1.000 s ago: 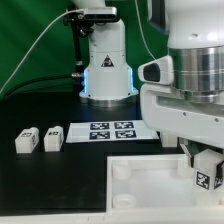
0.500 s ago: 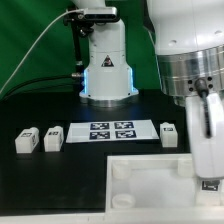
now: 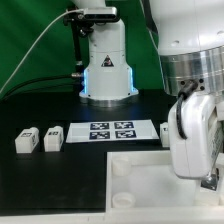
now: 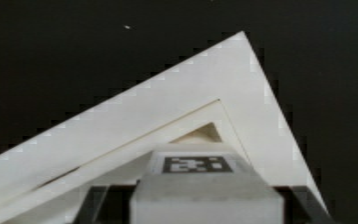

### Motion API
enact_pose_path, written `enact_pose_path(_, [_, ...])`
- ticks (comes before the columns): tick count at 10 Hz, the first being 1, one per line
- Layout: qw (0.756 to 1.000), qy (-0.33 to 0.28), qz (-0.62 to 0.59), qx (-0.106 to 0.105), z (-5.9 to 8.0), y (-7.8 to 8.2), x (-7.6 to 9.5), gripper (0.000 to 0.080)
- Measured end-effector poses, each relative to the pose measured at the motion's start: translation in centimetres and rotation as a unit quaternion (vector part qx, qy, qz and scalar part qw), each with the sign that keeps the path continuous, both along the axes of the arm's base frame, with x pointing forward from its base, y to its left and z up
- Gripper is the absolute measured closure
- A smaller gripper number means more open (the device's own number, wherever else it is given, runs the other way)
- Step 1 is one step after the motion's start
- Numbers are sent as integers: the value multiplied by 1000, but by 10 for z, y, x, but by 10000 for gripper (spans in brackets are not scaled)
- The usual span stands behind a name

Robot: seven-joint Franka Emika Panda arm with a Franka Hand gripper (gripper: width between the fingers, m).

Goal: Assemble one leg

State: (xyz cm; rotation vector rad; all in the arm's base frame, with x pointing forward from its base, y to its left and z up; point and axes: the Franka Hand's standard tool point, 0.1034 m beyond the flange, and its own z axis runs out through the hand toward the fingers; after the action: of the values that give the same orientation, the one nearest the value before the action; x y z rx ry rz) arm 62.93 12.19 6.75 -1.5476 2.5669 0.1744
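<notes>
Showing the exterior view: gripper (image 3: 207, 178) low over the tray (image 3: 140, 172); three loose legs (image 3: 26, 141) by the marker board (image 3: 110, 131). Wrist view: a tagged leg (image 4: 195, 164) clamped between the fingers (image 4: 101, 203), in the tray corner (image 4: 220, 90). Judged mid-task: leg standing in the corner socket, being turned in.

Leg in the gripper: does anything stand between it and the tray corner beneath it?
Nothing visible does. In the wrist view the leg has only the tray corner beyond it, and the leg stands in that corner's socket.
</notes>
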Motion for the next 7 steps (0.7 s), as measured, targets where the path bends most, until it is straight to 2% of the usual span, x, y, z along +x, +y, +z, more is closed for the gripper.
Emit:
enact_pose_path(1, [1000, -3, 18, 0, -1, 1, 0, 404])
enact_pose_path(2, [1000, -4, 25, 0, -1, 1, -1, 404])
enact_pose_path(3, [999, -6, 38, -3, -1, 2, -1, 255])
enact_pose_path(4, [990, -17, 140, -19, -3, 8, -4, 182])
enact_pose_path(5, [975, -24, 221, -28, -2, 12, -6, 159])
enact_pose_path(7, [928, -40, 369, -44, -1, 14, -9, 151])
